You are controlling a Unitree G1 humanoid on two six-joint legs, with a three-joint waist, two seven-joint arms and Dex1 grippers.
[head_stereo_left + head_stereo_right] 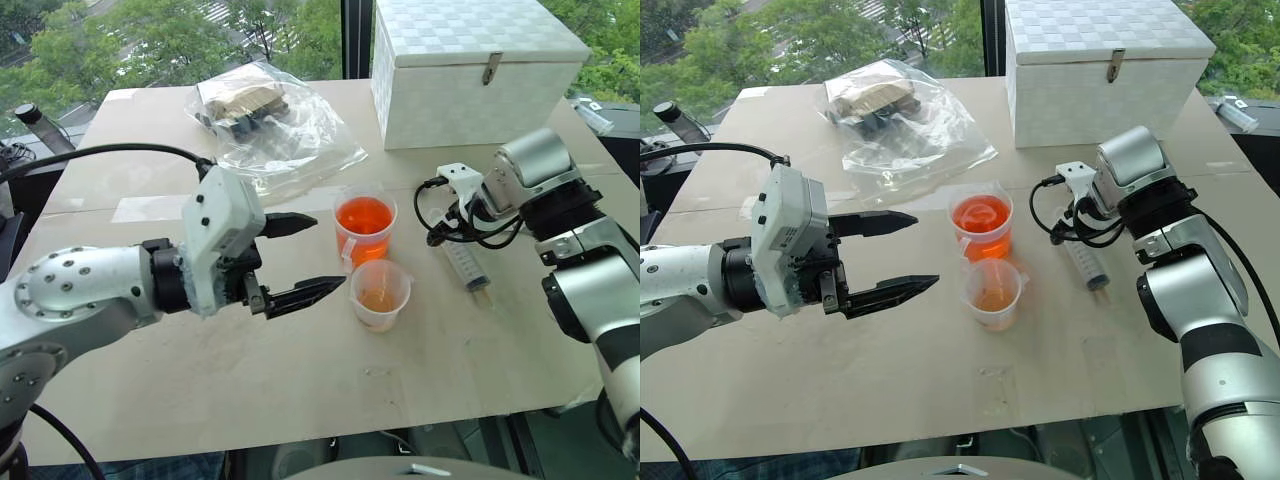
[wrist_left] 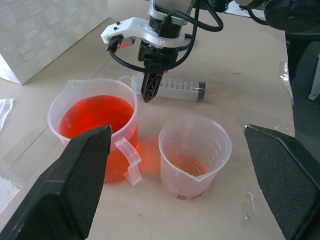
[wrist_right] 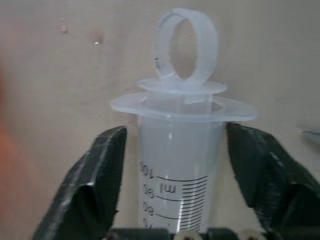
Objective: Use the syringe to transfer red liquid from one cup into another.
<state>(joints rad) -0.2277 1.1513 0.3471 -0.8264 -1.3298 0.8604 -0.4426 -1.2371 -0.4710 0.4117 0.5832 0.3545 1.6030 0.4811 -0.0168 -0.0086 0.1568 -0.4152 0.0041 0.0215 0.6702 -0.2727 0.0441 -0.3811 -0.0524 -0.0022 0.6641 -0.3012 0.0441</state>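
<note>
The syringe [image 1: 465, 265] lies flat on the tan table to the right of both cups, its orange-tinted tip towards the front edge. My right gripper [image 3: 176, 132] points down over its plunger end, open, with a finger [image 3: 107, 170] on each side of the barrel [image 3: 175, 160] and slim gaps showing. The cup of vivid orange-red liquid [image 1: 365, 225] stands mid-table. The paler frosted cup [image 1: 380, 292] sits just in front of it with a shallow orange film at the bottom. My left gripper [image 1: 325, 255] hovers open just left of the cups, facing them and holding nothing.
A white latched box [image 1: 475, 70] stands at the back right. A clear plastic bag [image 1: 270, 120] of items lies at the back centre. Black cables [image 1: 440, 225] loop from my right wrist near the syringe. The table's front edge [image 1: 300, 440] is close.
</note>
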